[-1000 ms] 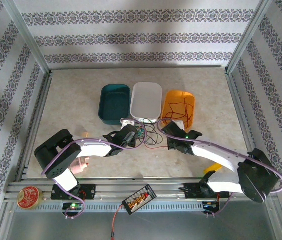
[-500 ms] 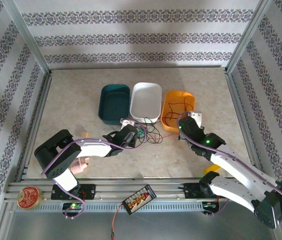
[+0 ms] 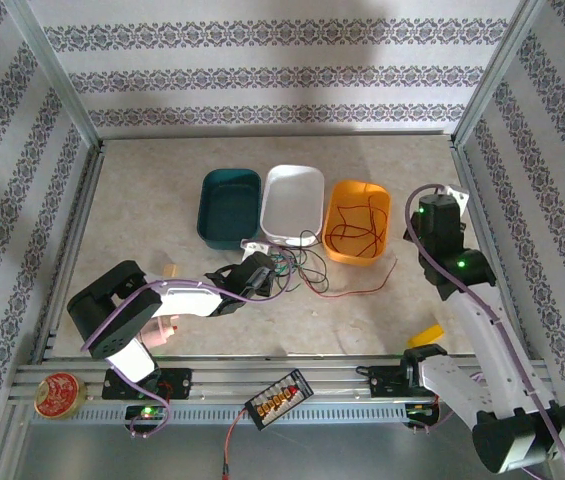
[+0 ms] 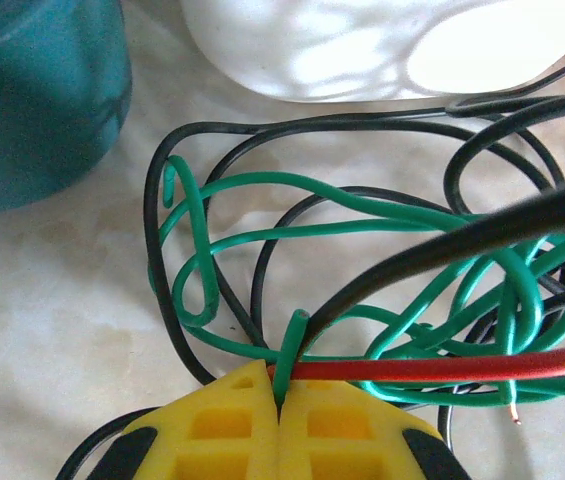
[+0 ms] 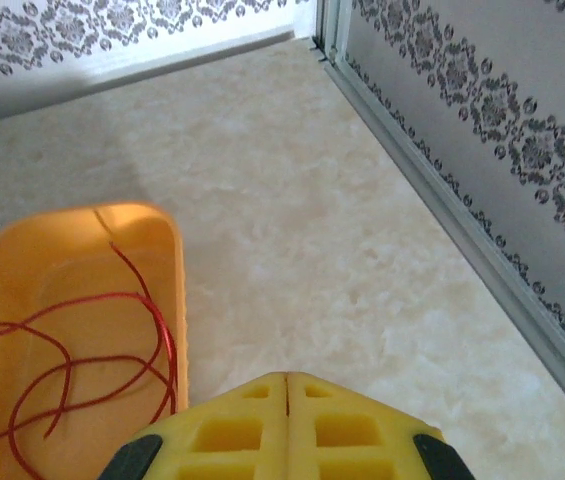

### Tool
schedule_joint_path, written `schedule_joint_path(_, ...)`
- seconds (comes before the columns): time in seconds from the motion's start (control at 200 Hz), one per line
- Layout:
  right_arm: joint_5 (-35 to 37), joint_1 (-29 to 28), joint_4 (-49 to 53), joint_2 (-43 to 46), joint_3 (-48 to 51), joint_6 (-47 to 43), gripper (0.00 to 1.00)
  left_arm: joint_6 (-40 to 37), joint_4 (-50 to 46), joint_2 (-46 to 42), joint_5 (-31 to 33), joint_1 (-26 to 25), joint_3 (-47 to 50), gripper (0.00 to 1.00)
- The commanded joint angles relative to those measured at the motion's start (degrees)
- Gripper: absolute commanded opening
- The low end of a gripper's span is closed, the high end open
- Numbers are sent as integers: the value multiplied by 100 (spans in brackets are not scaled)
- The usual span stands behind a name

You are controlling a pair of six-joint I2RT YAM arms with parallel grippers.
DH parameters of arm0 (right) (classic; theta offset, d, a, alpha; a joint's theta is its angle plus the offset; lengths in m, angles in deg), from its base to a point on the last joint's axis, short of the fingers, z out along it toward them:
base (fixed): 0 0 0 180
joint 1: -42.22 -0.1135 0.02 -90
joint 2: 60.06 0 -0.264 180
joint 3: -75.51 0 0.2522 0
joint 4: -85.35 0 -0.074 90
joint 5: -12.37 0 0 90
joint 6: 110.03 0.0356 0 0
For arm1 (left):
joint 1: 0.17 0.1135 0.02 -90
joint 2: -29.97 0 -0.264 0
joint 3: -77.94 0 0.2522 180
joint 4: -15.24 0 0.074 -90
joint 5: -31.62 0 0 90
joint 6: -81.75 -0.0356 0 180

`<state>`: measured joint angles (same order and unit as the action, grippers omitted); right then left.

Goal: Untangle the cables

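Left gripper (image 4: 279, 398) is pinching cables (image 4: 291, 352) at 6 o'clock of white tub (image 3: 297, 192); right gripper (image 5: 287, 385) is hovering closed, 3 o'clock of orange tub (image 3: 357, 184).

far counter (image 3: 162, 170): free passage
centre: teal bin (image 3: 230, 200), white bin (image 3: 293, 195), orange bin (image 3: 357, 188) block
before bins: cables (image 3: 300, 265) sprawl

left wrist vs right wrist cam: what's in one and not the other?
Left wrist, not right: green cable, black cable and red cable tangled; teal bin, white bin; left end effector shut on the green one. Right wrist, not left: orange bin holding a red strand, wall, right end effector shut, empty. Both: yellow fingertips, table.
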<state>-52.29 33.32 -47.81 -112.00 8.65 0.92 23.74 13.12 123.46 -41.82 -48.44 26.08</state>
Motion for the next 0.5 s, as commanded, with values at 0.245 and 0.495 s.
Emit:
schedule_joint_path(0.245, -2457, -390, -197, -577, 90, 318, 10, 18, -477, -97, 174, 20, 119, 0)
schedule_joint_path(0.495, -3404, -2748, -476, -1701, 968, 97, 38, -17, -435, 71, 97, 19, -38, 0)
